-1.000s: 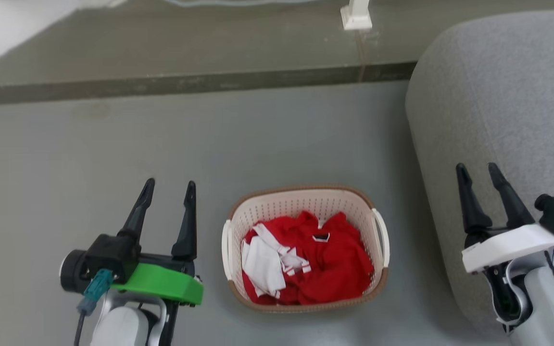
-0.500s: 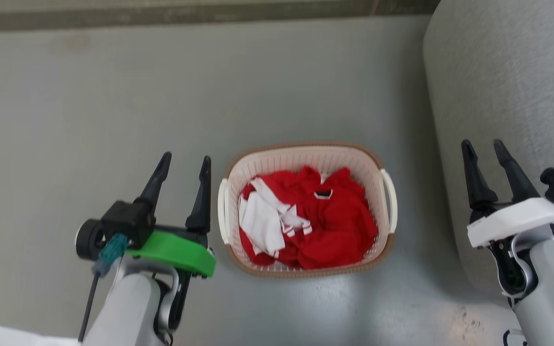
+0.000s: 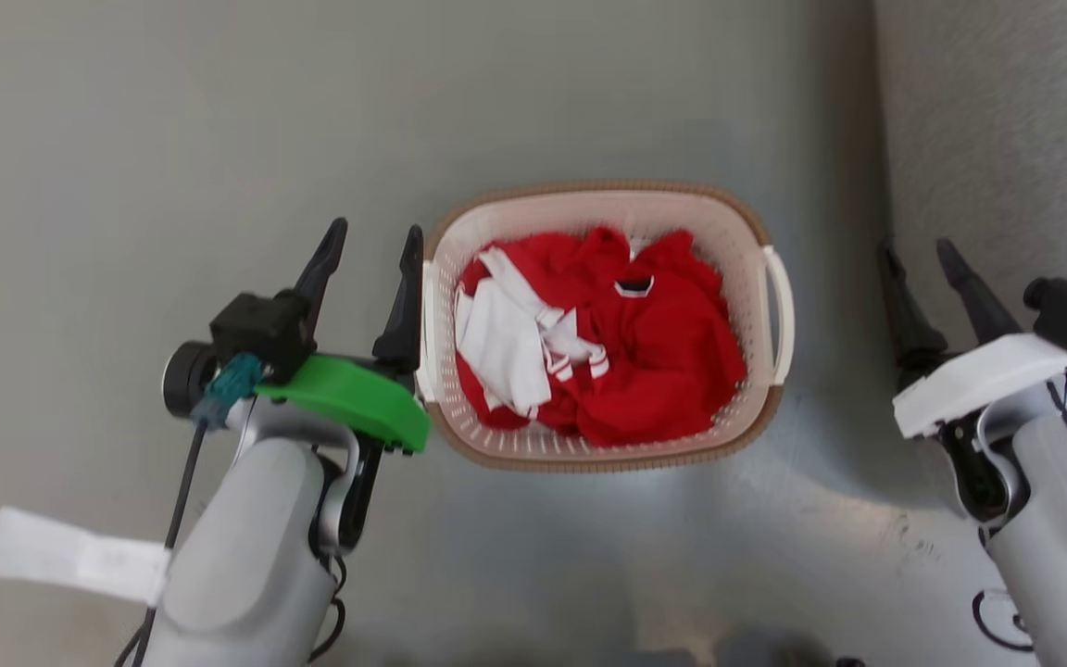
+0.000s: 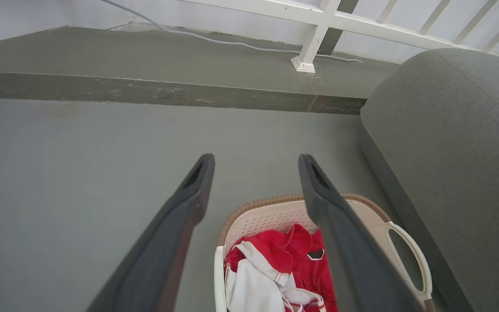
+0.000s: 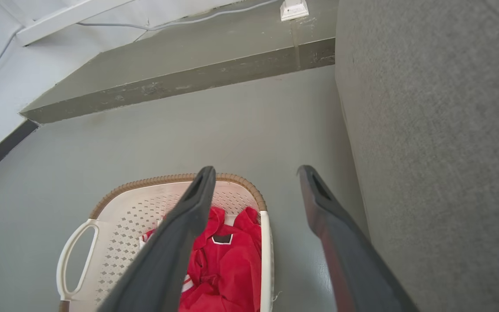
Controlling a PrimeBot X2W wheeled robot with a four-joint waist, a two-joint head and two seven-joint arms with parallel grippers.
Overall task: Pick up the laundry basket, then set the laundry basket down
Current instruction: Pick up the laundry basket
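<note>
**Operator:** I'm looking down at a smooth grey floor (image 3: 172,120). The laundry basket (image 3: 580,211) is sitting on it, upright, in the middle of the head view, between my two arms.

**Spotter:** What's lying in it?

**Operator:** A crumpled red garment (image 3: 672,352) is filling most of it, with a white cloth (image 3: 506,347) bunching over its left part. The brown rim is running all round. A white loop is sticking out on each side, the left handle (image 3: 423,324) and the right handle (image 3: 781,315).

**Spotter:** And your grippers?

**Operator:** The left gripper (image 3: 376,232) is hanging just beside the left handle, its fingers spread apart and holding nothing. Its inner finger is lying right along that handle, and I cannot tell whether it is touching. The right gripper (image 3: 915,248) is hovering well apart from the right handle. Its fingers are also parted and empty, with bare floor showing between it and the basket.

**Spotter:** Anything around?

**Operator:** A grey upholstered seat (image 3: 1006,139) is rising beside the right gripper, to the basket's right. Beyond the basket, the left wrist view is showing a low step (image 4: 145,91) crossing the floor. A white post (image 4: 314,43) is standing on it and a cable (image 4: 215,40) is trailing along the wall. A white tag (image 3: 70,556) is showing by my left forearm.
</note>
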